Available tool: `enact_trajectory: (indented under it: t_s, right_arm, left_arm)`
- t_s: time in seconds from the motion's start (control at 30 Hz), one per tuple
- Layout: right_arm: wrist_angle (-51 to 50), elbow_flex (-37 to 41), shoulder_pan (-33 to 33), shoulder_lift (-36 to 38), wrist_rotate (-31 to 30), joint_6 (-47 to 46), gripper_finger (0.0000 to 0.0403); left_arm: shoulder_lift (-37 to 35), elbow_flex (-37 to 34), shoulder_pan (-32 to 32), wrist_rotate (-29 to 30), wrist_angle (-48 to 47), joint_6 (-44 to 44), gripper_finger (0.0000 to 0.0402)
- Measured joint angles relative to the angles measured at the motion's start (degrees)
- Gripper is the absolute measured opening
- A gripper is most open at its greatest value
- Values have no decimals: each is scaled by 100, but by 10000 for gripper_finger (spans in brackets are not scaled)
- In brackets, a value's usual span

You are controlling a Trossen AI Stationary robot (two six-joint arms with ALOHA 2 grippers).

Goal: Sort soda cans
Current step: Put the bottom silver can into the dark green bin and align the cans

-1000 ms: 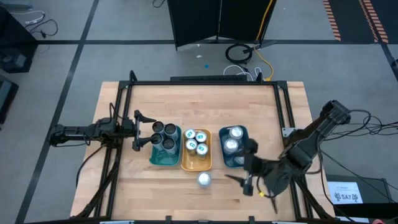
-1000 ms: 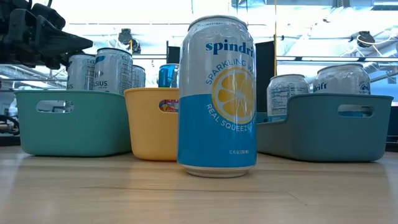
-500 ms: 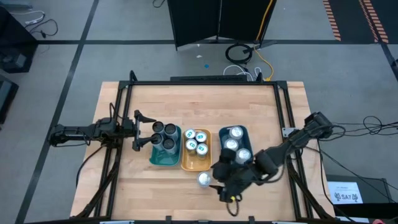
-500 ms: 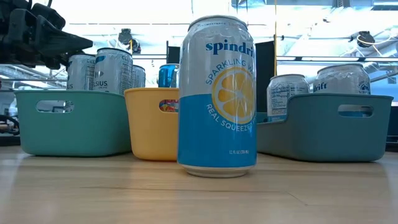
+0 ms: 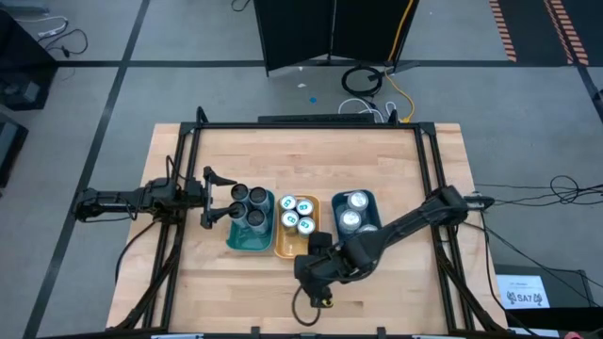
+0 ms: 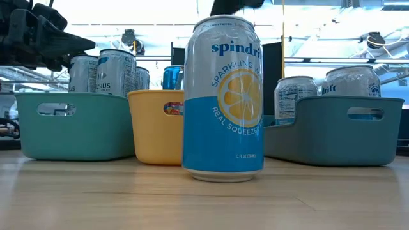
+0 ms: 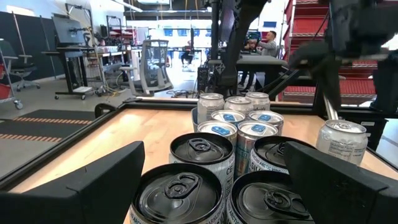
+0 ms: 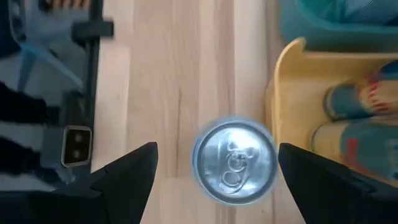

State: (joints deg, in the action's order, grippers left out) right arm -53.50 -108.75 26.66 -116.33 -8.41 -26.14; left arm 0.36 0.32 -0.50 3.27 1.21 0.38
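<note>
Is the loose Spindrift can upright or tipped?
Upright: the Spindrift can stands on its base on the table, its round lid facing straight up.

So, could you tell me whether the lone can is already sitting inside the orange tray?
No, the lone can stands on bare table beside the orange tray, outside its wall.

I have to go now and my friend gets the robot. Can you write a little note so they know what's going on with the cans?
Right gripper: open, right above the loose Spindrift can on the table by the orange tray; not gripping.
Left gripper: open, waiting at the teal tray.
Done: dark-topped cans in the teal tray, blue-marked cans in the orange tray, silver-topped cans in the blue tray.
Left: grab the loose can; its silver top suggests the blue tray.
</note>
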Motion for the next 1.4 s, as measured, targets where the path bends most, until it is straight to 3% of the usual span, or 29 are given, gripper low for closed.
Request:
enact_trajectory:
  t_s: [0.27,1.17,1.4]
  right_arm:
    - [-392,-376,-125,-550,131,313,325]
    - [-653,-402,-162,-846,386,335,324]
    - [-830,-420,-176,-880,427,435,296]
  left_arm:
    - [0,0,-1,0,0,0,391]
    - [0,0,1,0,0,0,391]
    - [0,0,1,0,0,0,391]
